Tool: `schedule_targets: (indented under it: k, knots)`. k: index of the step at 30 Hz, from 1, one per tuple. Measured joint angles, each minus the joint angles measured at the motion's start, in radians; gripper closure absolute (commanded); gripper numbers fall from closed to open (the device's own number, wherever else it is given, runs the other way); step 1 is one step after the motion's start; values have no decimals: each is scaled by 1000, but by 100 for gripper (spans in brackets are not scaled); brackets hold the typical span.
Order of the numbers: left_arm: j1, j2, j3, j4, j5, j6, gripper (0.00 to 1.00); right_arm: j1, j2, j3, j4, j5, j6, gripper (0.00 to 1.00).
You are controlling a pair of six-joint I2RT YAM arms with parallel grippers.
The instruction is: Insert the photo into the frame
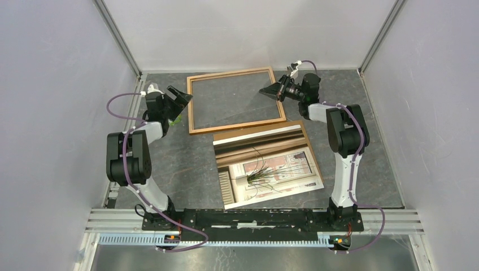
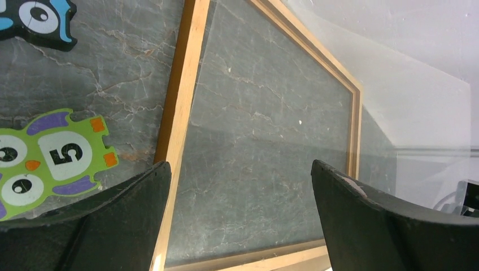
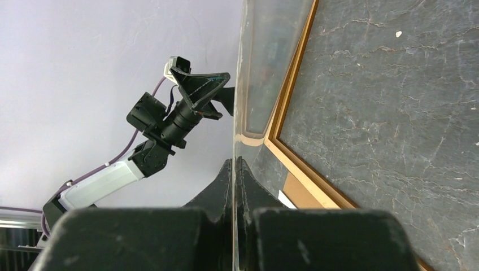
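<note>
The large glossy rectangular print of a spiky green plant by a window (image 1: 271, 169) is lying face up on the grey marbled surface (image 1: 181, 169), just beside the near rail of the thin light-brown wooden frame (image 1: 237, 126). So it is not in the frame yet, and the main job is waiting to be done. A flat brown board (image 3: 300, 195) seems to be peeking out from under the print.

The frame is lying flat with bare surface showing through its opening. Above its right rail, the right pincer (image 1: 270, 92) is pressing its fingers together on the edge of a clear glazing sheet (image 3: 265, 68), which is standing tilted up off the frame. The print is lying on the near side of the frame from this pincer, apart from it and untouched.

At the frame's left rail the left pincer (image 1: 179, 100) is hovering spread wide, holding nothing. A green owl-shaped puzzle piece (image 2: 53, 158) is lying just left of the frame.

By my reading the opening-up is done. Laying the print in and closing the frame are what's left.
</note>
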Motion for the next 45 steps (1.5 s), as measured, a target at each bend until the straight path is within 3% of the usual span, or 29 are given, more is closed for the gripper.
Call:
schedule_targets:
  k: [23, 45]
  knots:
    - [0, 140, 78, 3, 27, -1, 0, -9, 83, 18, 95, -98, 13, 100]
    - [-6, 140, 79, 3, 27, -1, 0, -35, 136, 126, -34, -87, -55, 100]
